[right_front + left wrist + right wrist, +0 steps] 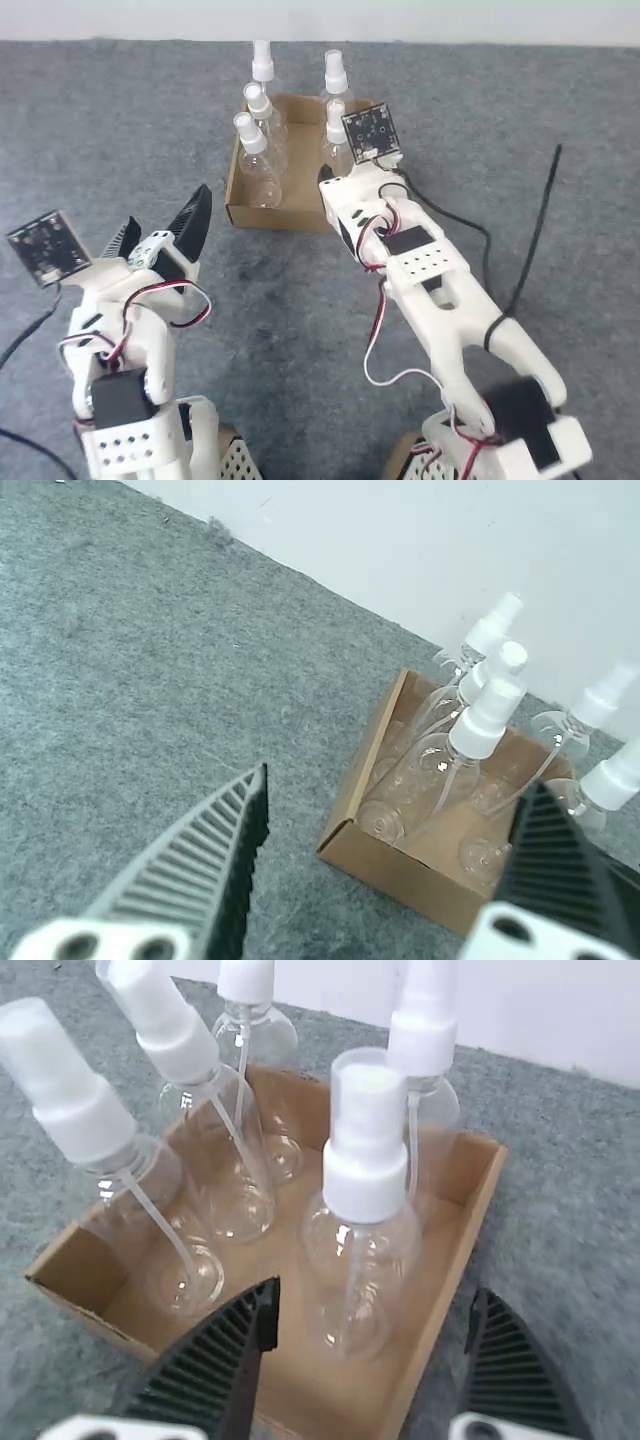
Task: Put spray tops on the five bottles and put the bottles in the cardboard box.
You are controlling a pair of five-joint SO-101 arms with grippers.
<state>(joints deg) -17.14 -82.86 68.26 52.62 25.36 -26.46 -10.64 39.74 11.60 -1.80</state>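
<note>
Several clear bottles with white spray tops stand upright in the cardboard box (pixel 232 190) at the back of the table. The nearest right one (pixel 360 1250) is just beyond my right gripper (pixel 365 1360), which is open at the box's near edge and holds nothing. A front left bottle (pixel 255 160) stands by the box's left wall. My left gripper (pixel 168 207) is open and empty, over the carpet in front of and to the left of the box. From the left wrist, the box (pixel 375 755) and a bottle (pixel 450 765) lie ahead of the left gripper (pixel 380 870).
Grey carpet (pixel 120 120) covers the table, with a white wall behind the box. A black cable (pixel 535 230) runs along the right side of the right arm. Both arm bases stand at the near edge.
</note>
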